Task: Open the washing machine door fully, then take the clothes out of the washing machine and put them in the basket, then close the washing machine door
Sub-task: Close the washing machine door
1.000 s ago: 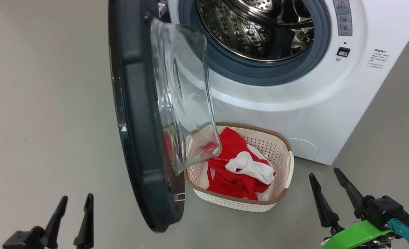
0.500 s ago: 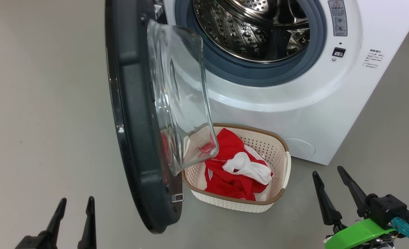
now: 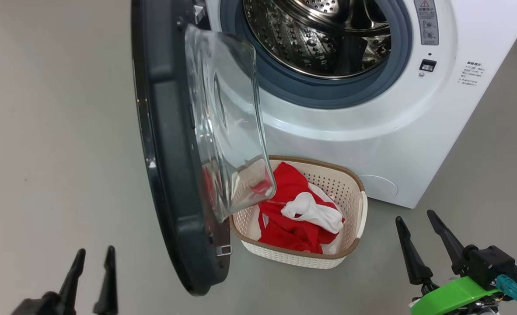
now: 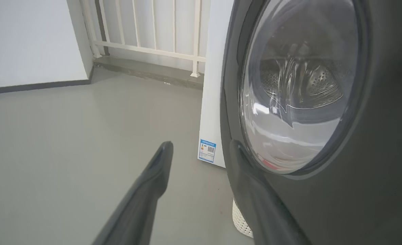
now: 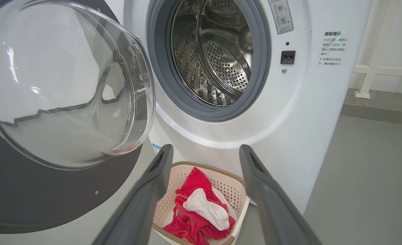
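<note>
The left gripper (image 4: 201, 144) is shown with its two dark fingers spread and nothing held between them. The washing machine door (image 4: 374, 190) is presented at the right, outer face forward. Behind it the white side of the washing machine (image 4: 213, 85) is seen, with a blue label (image 4: 207, 150) attached. A corner of the basket (image 4: 241, 221) is exposed beneath the door.

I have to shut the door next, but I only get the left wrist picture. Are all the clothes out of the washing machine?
Observer: The right wrist view looks into the drum, and no clothes show in it.
Operator: Where are they now?
Observer: The clothes lie in the basket, red with a white piece on top.
Operator: Is the other hand holding anything?
Observer: No. The right gripper is open and empty, on the floor side of the basket.
</note>
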You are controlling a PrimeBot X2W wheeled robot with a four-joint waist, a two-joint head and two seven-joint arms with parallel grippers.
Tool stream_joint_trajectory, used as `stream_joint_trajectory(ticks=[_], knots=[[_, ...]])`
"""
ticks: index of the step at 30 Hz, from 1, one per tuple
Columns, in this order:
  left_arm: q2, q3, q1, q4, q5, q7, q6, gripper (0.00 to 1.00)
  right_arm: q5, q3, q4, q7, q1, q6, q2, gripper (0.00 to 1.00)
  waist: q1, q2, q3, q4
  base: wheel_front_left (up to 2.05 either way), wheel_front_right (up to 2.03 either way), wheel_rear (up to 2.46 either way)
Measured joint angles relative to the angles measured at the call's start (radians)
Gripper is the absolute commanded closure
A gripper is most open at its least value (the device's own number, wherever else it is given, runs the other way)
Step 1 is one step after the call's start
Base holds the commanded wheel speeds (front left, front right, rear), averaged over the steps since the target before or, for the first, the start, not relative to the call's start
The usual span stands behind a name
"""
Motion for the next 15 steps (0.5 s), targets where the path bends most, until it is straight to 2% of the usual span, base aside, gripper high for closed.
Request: stream_joint_trajectory(ticks=[2,3,4,8,10,13,15], knots=[[-0.001,0.006,-0.004,-0.006,-0.079,0.000,0.000,1.00,0.000,0.000,0.000,0.000,0.000,0.000,0.000,0.00,0.0000,0.0000,-0.002,0.000,0.00,0.00,0.00],[-0.001,0.006,-0.004,-0.006,-0.079,0.000,0.000,1.00,0.000,0.000,0.000,0.000,0.000,0.000,0.000,0.00,0.0000,0.0000,-0.002,0.000,0.00,0.00,0.00],[-0.001,0.006,-0.010,-0.012,-0.132,0.000,0.000,1.00,0.000,0.000,0.000,0.000,0.000,0.000,0.001,0.00,0.0000,0.0000,-0.003,-0.001,0.00,0.00,0.00],[0.018,0.009,-0.058,-0.049,-0.416,0.000,0.000,1.00,0.000,0.000,-0.001,0.000,0.000,0.000,0.001,0.00,0.0000,0.0000,-0.003,-0.002,0.00,0.00,0.00],[0.056,0.011,-0.081,-0.064,-0.557,0.000,0.000,1.00,0.000,0.000,-0.001,0.000,0.000,0.000,0.002,0.00,0.0000,0.0000,-0.002,-0.003,0.00,0.00,0.00],[0.135,-0.013,-0.098,-0.094,-0.826,0.007,0.000,1.00,0.000,0.002,-0.001,0.000,0.000,0.000,0.004,0.00,0.0000,0.0000,-0.003,-0.006,0.00,0.00,0.00],[0.185,-0.016,-0.104,-0.123,-1.026,0.087,0.000,1.00,0.000,0.002,-0.001,0.000,0.000,0.000,0.005,0.00,0.0000,0.0000,-0.002,-0.009,0.00,0.00,0.00]])
